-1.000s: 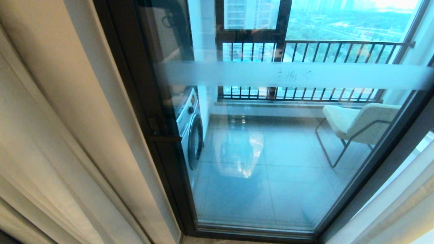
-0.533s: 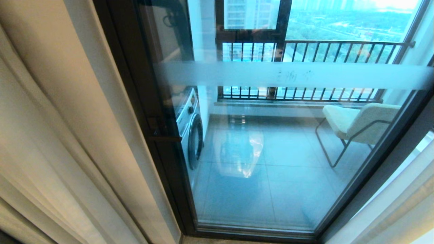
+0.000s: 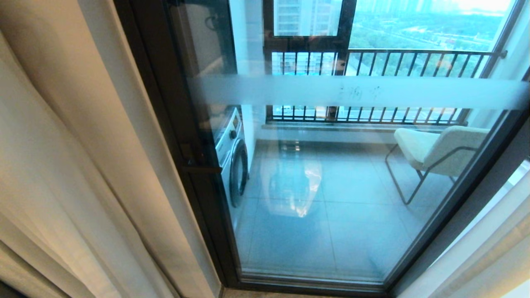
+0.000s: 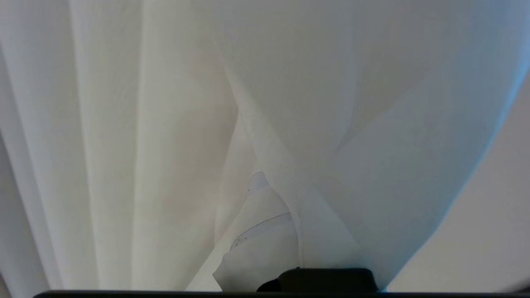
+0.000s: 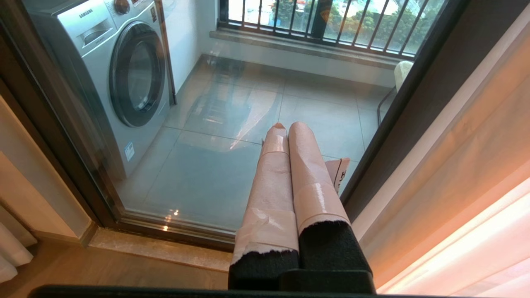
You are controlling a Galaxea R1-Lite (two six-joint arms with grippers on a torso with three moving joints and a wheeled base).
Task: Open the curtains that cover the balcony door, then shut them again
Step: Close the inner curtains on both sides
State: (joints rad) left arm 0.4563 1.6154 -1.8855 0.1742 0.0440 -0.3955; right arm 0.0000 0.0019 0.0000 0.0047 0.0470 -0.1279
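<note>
At the balcony door (image 3: 331, 174), the curtains (image 3: 62, 165) hang bunched along both sides, glass uncovered. Left gripper (image 4: 285, 231) buried in the left panel's folds, fingers clamped on the hemmed edge. Right gripper (image 5: 287, 132) parked low facing the glass, fingers (image 5: 306, 165) pressed together, empty.

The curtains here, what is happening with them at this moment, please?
The left hand, out of the head view, is shut on the hemmed edge of the left curtain; the sheer fabric drapes over its fingers. The balcony door is uncovered, with curtains gathered at both sides. The right hand is shut, holds nothing, and points at the glass low down.
</note>
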